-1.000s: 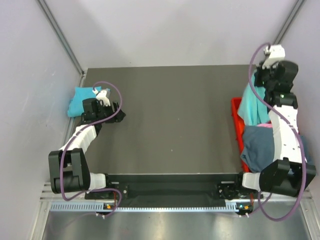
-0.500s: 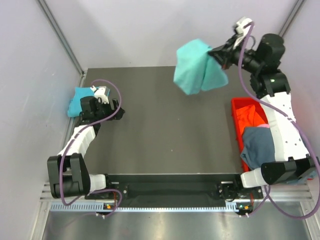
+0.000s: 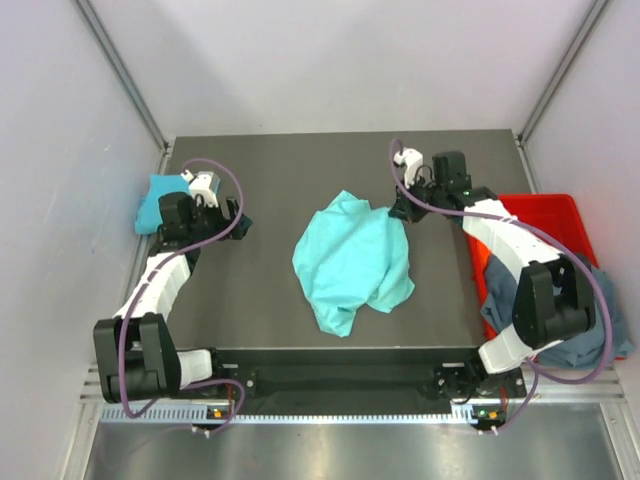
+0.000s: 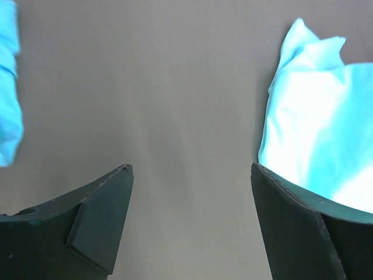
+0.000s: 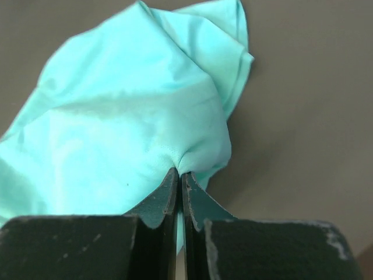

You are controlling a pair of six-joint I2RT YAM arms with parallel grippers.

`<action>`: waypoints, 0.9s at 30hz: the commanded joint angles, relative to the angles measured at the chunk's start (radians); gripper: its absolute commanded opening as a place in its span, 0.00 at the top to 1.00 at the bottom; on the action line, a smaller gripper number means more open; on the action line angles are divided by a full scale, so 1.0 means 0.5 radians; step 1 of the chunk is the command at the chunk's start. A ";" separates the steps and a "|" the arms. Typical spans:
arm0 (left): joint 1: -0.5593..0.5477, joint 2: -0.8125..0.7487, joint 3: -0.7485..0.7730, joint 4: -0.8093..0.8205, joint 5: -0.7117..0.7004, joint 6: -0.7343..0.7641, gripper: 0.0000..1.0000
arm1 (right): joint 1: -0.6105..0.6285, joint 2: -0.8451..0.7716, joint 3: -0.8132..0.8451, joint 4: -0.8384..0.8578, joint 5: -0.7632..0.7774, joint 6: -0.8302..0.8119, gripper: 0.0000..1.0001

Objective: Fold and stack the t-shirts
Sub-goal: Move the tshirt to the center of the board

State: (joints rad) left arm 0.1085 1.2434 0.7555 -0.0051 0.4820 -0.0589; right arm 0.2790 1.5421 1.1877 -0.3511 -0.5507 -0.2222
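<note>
Top external view puts the mint-teal t-shirt [image 3: 352, 262] in front of you as a rumpled, unfolded heap near the middle of the dark surface [image 3: 300, 170]. One lobe trails toward the near edge and its far right corner is drawn up to a point. At that corner the right end effector [image 3: 402, 212] is low over the surface. In the right wrist view its fingers [image 5: 169, 192] are pressed together with a pinch of the mint-teal cloth [image 5: 128, 122] bunched between the tips [image 5: 179, 178], so you have that end effector clamped on the shirt. The rest of the fabric fans away from the pinch across the surface.

The brighter cyan-blue t-shirt [image 3: 160, 205] lies in a compact bundle at the left edge of the surface, well apart from the mint-teal one. The left end effector [image 3: 238, 222] sits just beside that bundle, on its inner side. In the left wrist view its two fingers [image 4: 192, 169] stand wide apart over bare surface and grip nothing. The cyan-blue cloth [image 4: 9, 87] shows at the left border of that view and the mint-teal shirt [image 4: 317, 128] on the right.

The slate grey-blue t-shirt [image 3: 612, 318] is heaped in the near end of the red crate [image 3: 545, 210], which stands at the right edge of the surface. The right arm crosses above the crate, hiding part of that shirt from you.
</note>
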 commanded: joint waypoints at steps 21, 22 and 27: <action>-0.478 0.467 0.287 -0.309 -0.025 0.419 0.08 | 0.273 -0.522 -0.629 0.291 0.363 -0.274 0.14; -0.496 0.522 0.335 -0.306 -0.007 0.412 0.08 | 0.285 -0.529 -0.660 0.255 0.225 -0.273 0.14; -0.539 0.948 0.596 -0.419 0.039 0.382 0.10 | 0.381 -0.474 -0.655 0.055 -0.052 -0.356 0.15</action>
State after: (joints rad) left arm -0.1501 1.6432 0.9749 -0.1841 0.4801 0.1127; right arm 0.4431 1.2984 0.8322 -0.2539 -0.4324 -0.3447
